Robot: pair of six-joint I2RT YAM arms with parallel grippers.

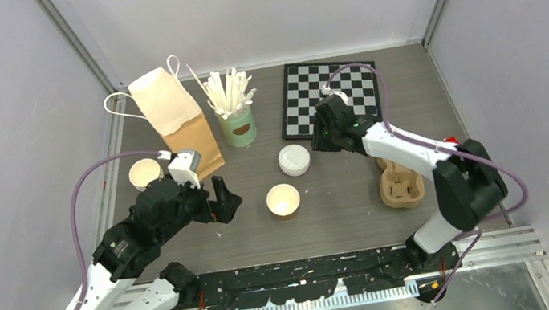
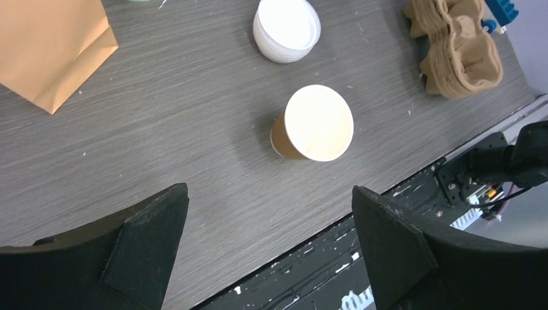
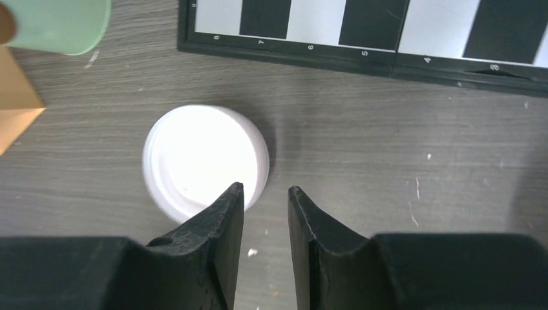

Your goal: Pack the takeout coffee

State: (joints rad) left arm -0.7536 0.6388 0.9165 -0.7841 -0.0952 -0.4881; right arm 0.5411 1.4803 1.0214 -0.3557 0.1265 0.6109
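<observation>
Two tan paper cups stand open and lidless: one (image 1: 145,173) beside the paper bag, one (image 1: 283,200) mid-table, also in the left wrist view (image 2: 313,124). A stack of white lids (image 1: 294,159) lies between the arms; it also shows in the left wrist view (image 2: 287,29) and the right wrist view (image 3: 200,155). My left gripper (image 1: 225,198) is wide open and empty (image 2: 270,190), left of the mid-table cup. My right gripper (image 1: 323,136) hovers at the lids' right edge, jaws a narrow gap apart and empty (image 3: 266,188).
A tan paper bag (image 1: 173,116) stands at the back left. Beside it is a mint-green can of white sticks (image 1: 238,126). A checkerboard (image 1: 328,97) lies at the back. A brown pulp cup tray (image 1: 400,184) sits under the right arm.
</observation>
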